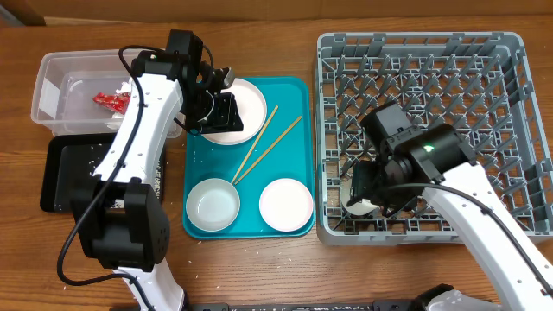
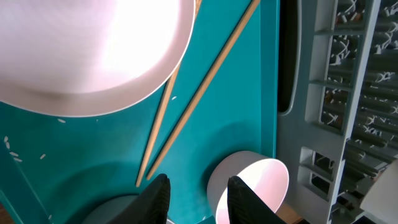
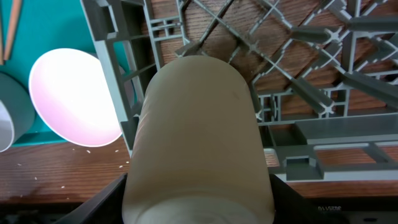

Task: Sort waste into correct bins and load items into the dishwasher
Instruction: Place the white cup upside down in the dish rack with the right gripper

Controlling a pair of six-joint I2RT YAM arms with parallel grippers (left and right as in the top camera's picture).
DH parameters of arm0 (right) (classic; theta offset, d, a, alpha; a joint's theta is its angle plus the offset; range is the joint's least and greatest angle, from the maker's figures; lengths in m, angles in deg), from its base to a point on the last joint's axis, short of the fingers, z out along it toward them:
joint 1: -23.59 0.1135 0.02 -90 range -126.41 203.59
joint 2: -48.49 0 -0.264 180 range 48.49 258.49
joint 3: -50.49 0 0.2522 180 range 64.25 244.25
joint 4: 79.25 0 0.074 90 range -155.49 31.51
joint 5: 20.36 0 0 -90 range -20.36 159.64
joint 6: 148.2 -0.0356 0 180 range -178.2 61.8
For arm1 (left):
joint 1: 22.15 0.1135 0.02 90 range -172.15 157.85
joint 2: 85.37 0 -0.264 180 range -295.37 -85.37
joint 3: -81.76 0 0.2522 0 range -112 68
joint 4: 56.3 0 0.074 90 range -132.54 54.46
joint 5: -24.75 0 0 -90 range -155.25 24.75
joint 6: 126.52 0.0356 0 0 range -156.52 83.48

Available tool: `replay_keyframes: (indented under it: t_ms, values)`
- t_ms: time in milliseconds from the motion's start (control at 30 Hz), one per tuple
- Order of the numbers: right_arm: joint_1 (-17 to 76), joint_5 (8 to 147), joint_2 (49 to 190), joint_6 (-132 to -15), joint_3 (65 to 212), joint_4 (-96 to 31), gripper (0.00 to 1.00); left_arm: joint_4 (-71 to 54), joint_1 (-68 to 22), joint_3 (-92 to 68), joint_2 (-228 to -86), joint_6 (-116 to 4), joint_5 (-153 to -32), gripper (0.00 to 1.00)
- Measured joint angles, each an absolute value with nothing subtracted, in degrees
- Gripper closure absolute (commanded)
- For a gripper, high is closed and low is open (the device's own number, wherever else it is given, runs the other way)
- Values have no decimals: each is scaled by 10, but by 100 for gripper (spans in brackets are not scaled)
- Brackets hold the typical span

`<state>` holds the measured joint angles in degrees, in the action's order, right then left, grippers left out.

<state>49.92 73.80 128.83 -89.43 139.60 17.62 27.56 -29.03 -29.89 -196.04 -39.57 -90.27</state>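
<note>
The right gripper (image 1: 370,183) clasps the small white cup (image 3: 199,124) in the near-left corner of the grey dish rack (image 1: 423,39), while the left gripper (image 2: 198,196) hangs part-open and empty over the teal tray (image 2: 236,99) beside the white plate (image 2: 87,56)

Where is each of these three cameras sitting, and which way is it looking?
Overhead: fixed above the table, facing straight down on teal tray, grey rack, left arm and right arm.
Left wrist: on the left arm, looking past the open left tool at plate and chopsticks.
Right wrist: on the right arm, facing the cup gripped in the right tool, over the rack.
Shared: the white bowl shows in all three.
</note>
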Motion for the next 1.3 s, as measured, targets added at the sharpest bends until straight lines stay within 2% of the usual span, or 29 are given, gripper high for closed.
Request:
replay_keyframes:
  t_ms: [67,300,433,667,800,967,1167,1300]
  values:
    - [508,739,1303,-895,1396,174,59,277,-290,-299,-1960,-396,-902,67]
    - [544,743,1354,-897,1385,160,23,280,-290,-299,-1960,-396,-902,66]
    - [544,742,1361,-897,1384,146,16,281,-290,-299,-1960,-396,-902,64]
    - [543,738,1361,-894,1387,118,15,281,-290,-299,-1960,-396,-898,62]
    - [543,738,1362,-880,1433,99,14,310,-290,-315,-1960,-396,-892,65]
    - [543,731,1362,-866,1446,36,7,370,-296,-340,-1950,-399,-878,65]
    - [525,719,1362,-862,1446,20,4,446,-339,-341,-1906,-467,-783,64]
    - [510,716,1362,-858,1446,20,3,465,-405,-340,-1879,-540,-694,64]
